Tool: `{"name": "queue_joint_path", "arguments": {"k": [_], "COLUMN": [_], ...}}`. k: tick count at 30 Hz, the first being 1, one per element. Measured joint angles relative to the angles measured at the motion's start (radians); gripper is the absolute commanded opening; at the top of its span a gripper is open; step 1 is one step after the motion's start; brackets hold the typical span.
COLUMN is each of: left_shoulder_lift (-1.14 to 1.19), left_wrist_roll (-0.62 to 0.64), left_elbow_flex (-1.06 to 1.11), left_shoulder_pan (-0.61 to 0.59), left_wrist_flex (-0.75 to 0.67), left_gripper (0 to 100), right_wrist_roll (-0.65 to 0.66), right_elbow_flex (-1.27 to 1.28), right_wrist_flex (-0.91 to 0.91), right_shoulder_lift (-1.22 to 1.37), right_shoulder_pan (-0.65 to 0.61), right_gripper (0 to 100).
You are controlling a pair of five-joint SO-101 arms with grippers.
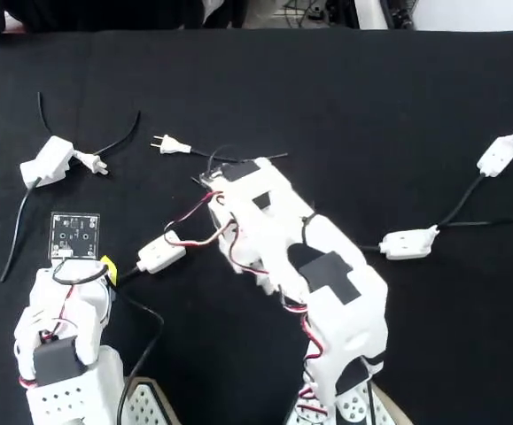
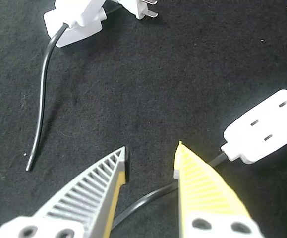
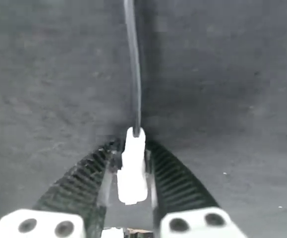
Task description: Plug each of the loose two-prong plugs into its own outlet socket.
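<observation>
**Left pincer** [image 2: 151, 148]: open, gripping nothing, low over the black desk [image 1: 327, 88]. A black cable [image 2: 143, 198] lies on the desk under the gap between its fingers. This cable leads to a white outlet socket [image 2: 264, 126], which lies flat with its slots up, just beside the yellow finger [image 2: 202, 188].

**Right pincer** [image 3: 132, 148]: closed on a small white plug [image 3: 132, 173]. The plug's black cord [image 3: 132, 64] runs straight away from the pincer over the desk. We cannot see the prongs.

**Desk layout, high view:**
- The right arm [image 1: 327, 283] lies diag. across the desk, w/ its tip near the centre.
- A loose two-prong plug [image 1: 172, 145] lies near that tip, prongs pointing left, apart from every socket.
- At far left we see a second socket [image 1: 48, 161] w/ a third plug [image 1: 92, 162] just beside it — prongs bare, not inserted.
- On the right side are the nearer right socket [image 1: 408, 243] and the farther right socket [image 1: 498, 154]. Black cords join them, and both lie well apart from the pincers.
</observation>
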Motion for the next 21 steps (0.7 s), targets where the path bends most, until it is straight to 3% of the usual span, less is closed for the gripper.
{"name": "queue_joint_path", "arguments": {"k": [5, 11, 16, 21], "left_shoulder_lift": [0.0, 0.0, 0.0, 0.0], "left_wrist_roll": [0.0, 0.0, 0.0, 0.0], "left_elbow_flex": [0.0, 0.0, 0.0, 0.0], "left_shoulder_pan": [0.0, 0.0, 0.0, 0.0], "left_wrist_flex": [0.0, 0.0, 0.0, 0.0], "left_gripper": [17, 17, 17, 17], "right_wrist_roll": [0.026, 0.043, 0.041, 0.041], "right_elbow_flex": [-0.017, -0.018, -0.068, -0.147], "right_wrist_flex": [0.011, 0.014, 0.023, 0.066], "right_shoulder_lift": [0.002, 0.009, 0.061, 0.121], "right_shoulder_pan": [-0.029, -0.037, -0.051, -0.04], "right_gripper": [2.8, 17.2, 1.1, 1.2]}}
